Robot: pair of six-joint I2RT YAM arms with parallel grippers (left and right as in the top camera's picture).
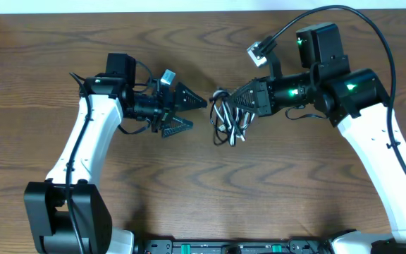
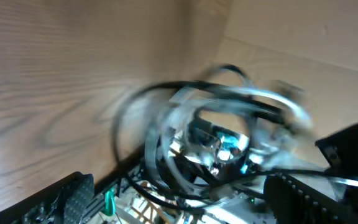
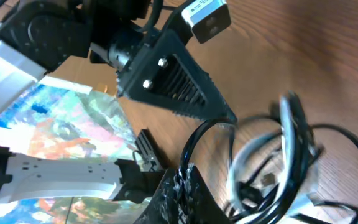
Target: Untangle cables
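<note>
The cables are one small tangle of black and white loops hanging well above the table between the two arms. My right gripper is shut on a black cord at the top of the tangle; the right wrist view shows the cord pinched between the fingers and the loops hanging beside them. My left gripper is open and empty, just left of the tangle, fingers pointing at it. In the left wrist view the tangle is blurred ahead of the open fingers.
Thick black arm cables arc over the right arm at the back right. A white tag sits on the right wrist. The left gripper's ribbed finger fills the upper middle of the right wrist view. The table is brown wood.
</note>
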